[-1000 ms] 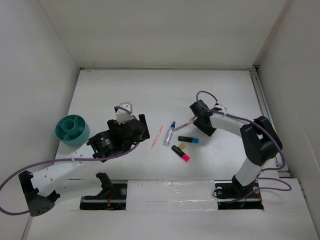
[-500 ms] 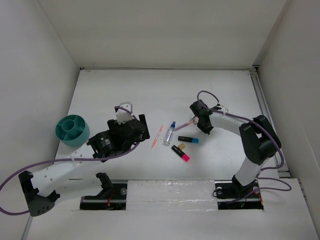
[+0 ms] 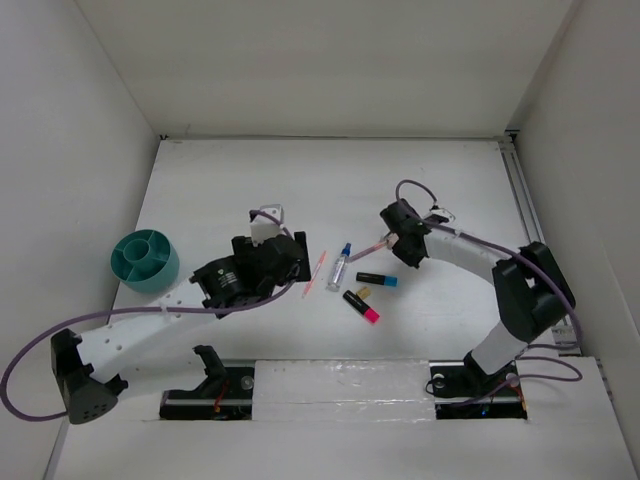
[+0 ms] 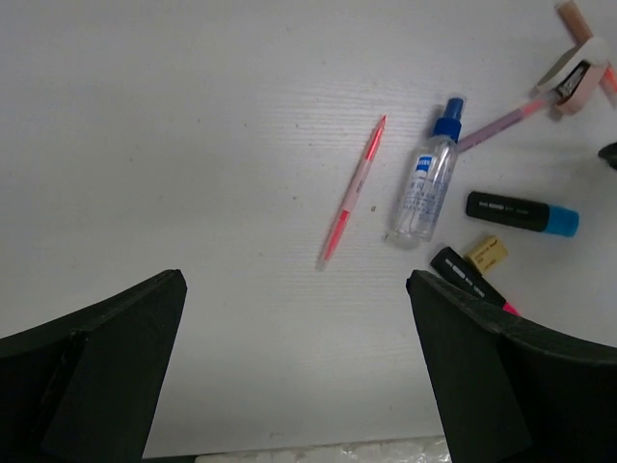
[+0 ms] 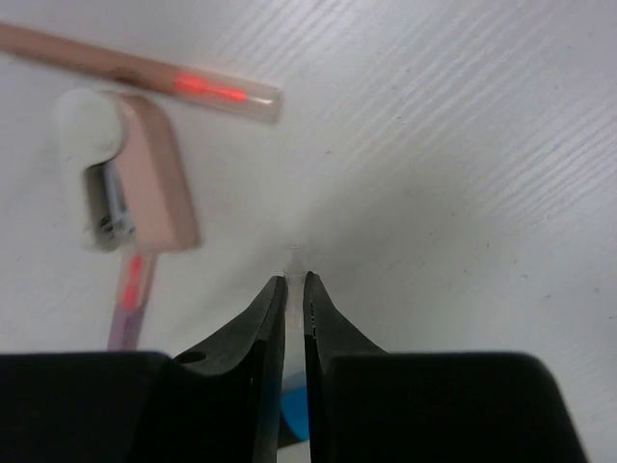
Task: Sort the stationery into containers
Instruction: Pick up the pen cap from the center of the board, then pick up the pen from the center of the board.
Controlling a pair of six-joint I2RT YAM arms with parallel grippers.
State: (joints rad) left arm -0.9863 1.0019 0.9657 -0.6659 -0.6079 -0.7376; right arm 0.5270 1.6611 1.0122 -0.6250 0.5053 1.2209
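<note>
On the left side of the white desk (image 3: 230,180) stands one round teal plastic organizer (image 3: 150,282) with inner dividers. Well apart from it, near the middle of the desk, lies the loose stationery, all of it outside the organizer. I count one thin pink pen (image 4: 352,204) and, just beside it on the right, one clear spray bottle with a blue cap (image 4: 424,183). There are also two black markers: one black marker with a blue end (image 4: 521,212) and one black marker with a pink end (image 4: 468,278). One small tan eraser-like piece (image 4: 487,253) lies between the two markers, very close to the pink-ended one; if it touches it I cannot tell.

The left end effector (image 4: 299,386) hovers over the desk to the left of the thin pink pen. Its two black fingers are wide apart and nothing is between them.

The right end effector (image 5: 294,289) is low over the desk at the far right of the group. Its two fingers are almost together, with only a narrow slit, and they clamp a thin, clear thing. Just ahead of its tips lies one pink and white block-shaped piece (image 5: 145,183). One translucent pinkish stick with a red mark (image 5: 145,72) lies beyond this piece, and a second pinkish stick (image 5: 132,289) comes out from under it
</note>
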